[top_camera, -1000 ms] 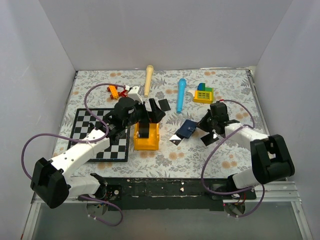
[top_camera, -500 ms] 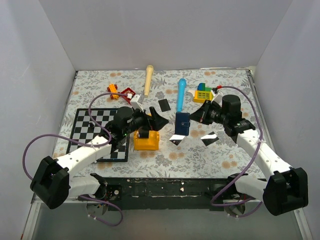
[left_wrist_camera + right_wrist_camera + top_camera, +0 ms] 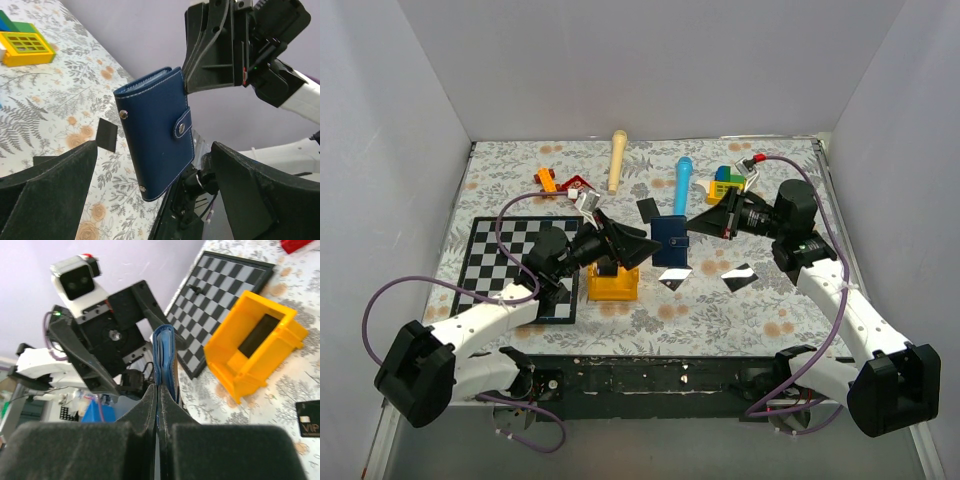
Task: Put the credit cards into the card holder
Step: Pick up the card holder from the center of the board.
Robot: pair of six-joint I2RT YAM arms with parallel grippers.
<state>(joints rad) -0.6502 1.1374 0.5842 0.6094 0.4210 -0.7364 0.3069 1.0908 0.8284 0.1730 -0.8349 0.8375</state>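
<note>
Right gripper (image 3: 159, 390) clamped on card holder (image 3: 670, 240), held upright above table (image 3: 770, 320) centre, snap fastened. Right arm reaches toward 9 o'clock. Left gripper (image 3: 642, 243) wide open, facing holder from 9 o'clock, apparently untouching. Best next: pinch flap edge by snap, peel gently. Credit cards (image 3: 673, 277) lie on table, at holder's 6 and 4 o'clock

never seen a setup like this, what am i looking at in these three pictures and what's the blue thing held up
Two robot arms are bolted at the near edge of a table. One picture looks down from above; the other two come from a camera on each wrist. The right gripper pinches a navy card holder, snapped shut, up off the table. The left gripper is open, facing it. On the table lie two shiny credit cards, a chessboard, a yellow bin, a blue pen-like object, a wooden stick and toy blocks.
</note>
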